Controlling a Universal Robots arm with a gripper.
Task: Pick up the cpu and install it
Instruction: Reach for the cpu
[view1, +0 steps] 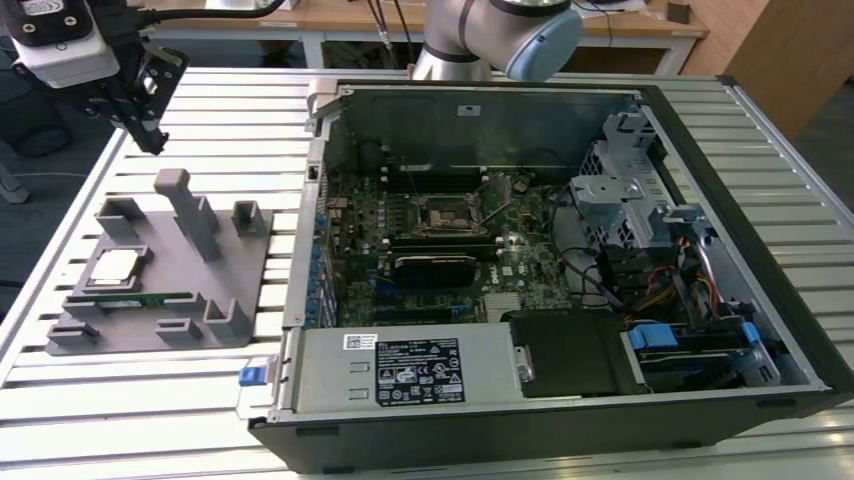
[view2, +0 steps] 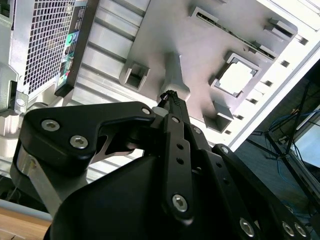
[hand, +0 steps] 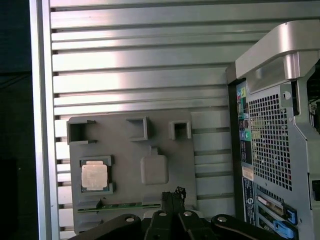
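The fingers (hand: 169, 202) of the gripper (view1: 154, 143) are drawn together to a narrow tip with nothing between them. They hang in the air above the grey tray (view1: 200, 330) and touch nothing.

The cpu (view1: 114, 267) lies flat, silver face up, in a shallow square pocket on the tray, on the exterior view's left. Low walls at the pocket's corners seem meant to keep it square and stop it sliding, while gaps along its sides leave its edges reachable. A green memory stick (view1: 134, 300) lies in a slot just beside it. A tall post (view1: 187, 210) stands on the tray between the chip and the computer case (view1: 561, 420), so the free room is mostly straight above.

The case lies open on the slatted table (view1: 134, 400), just beside the tray. The board's square socket (view1: 441, 213) faces up, with cables and brackets along the case walls.
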